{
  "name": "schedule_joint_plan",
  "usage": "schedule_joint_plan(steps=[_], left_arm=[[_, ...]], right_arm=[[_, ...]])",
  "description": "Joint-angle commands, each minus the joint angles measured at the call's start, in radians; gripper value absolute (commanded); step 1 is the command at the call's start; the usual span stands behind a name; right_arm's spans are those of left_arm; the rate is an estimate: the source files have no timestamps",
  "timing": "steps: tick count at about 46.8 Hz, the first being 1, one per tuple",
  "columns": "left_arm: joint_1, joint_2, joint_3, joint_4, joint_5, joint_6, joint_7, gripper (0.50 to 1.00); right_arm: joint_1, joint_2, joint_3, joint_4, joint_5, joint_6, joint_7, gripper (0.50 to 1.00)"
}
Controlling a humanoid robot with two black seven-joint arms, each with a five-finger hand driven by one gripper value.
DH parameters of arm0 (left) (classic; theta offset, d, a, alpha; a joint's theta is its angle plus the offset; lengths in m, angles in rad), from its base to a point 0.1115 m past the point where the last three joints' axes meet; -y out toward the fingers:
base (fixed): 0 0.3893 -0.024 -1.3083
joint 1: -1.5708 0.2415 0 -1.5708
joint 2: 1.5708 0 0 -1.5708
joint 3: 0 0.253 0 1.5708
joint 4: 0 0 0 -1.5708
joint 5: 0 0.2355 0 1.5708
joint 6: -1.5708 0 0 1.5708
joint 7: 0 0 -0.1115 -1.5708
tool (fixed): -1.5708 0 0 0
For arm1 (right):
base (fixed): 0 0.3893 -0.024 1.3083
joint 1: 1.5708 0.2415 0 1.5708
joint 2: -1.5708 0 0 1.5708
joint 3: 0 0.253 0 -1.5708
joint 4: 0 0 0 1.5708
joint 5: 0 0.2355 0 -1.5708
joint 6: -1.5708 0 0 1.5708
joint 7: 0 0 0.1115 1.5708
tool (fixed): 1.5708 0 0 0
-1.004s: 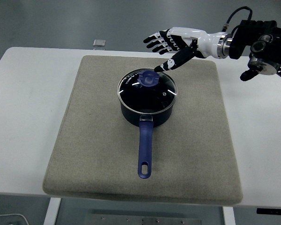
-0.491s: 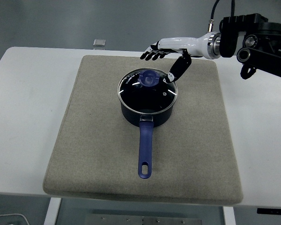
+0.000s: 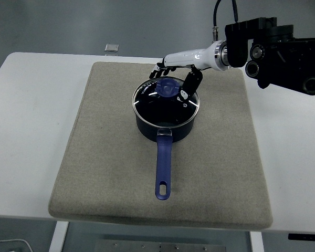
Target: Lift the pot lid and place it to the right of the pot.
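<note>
From the head view, a white table (image 3: 31, 121) with rounded far corners fills most of the frame, against a grey floor beyond it. A large rectangular grey-beige felt mat (image 3: 94, 157) covers the table's middle. On the mat's far half stands 1 dark blue saucepan (image 3: 163, 126), its long blue handle (image 3: 163, 170) pointing toward the near edge. The round glass pot lid with a blue knob (image 3: 167, 96) sits closed on the saucepan. The white-and-black right hand (image 3: 179, 68) reaches in from the right, fingers spread above the lid's far rim and thumb angled down beside the knob; it grips nothing. A small grey square block (image 3: 111, 48) lies at the table's far edge.
</note>
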Motion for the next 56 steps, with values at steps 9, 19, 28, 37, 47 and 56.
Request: schedule_joint_plan(steps=[9, 19, 28, 37, 47, 56], left_arm=[[0.000, 0.000, 0.001, 0.000, 0.000, 0.000, 0.000, 1.000], [0.000, 0.000, 0.001, 0.000, 0.000, 0.000, 0.000, 1.000], [0.000, 0.000, 0.001, 0.000, 0.000, 0.000, 0.000, 1.000], [0.000, 0.000, 0.001, 0.000, 0.000, 0.000, 0.000, 1.000], [0.000, 0.000, 0.001, 0.000, 0.000, 0.000, 0.000, 1.000], [0.000, 0.000, -0.001, 0.000, 0.000, 0.000, 0.000, 1.000]], right_arm=[[0.004, 0.038, -0.041, -0.017, -0.022, -0.014, 0.000, 0.893], [0.005, 0.037, -0.053, -0.033, -0.030, -0.020, 0.000, 0.889], [0.023, 0.037, -0.052, -0.033, -0.028, -0.020, 0.000, 0.879], [0.031, 0.038, -0.050, -0.031, -0.027, -0.018, 0.000, 0.852], [0.030, 0.052, -0.052, -0.031, -0.028, -0.017, 0.000, 0.819], [0.031, 0.054, -0.052, -0.033, -0.028, -0.015, 0.000, 0.819]])
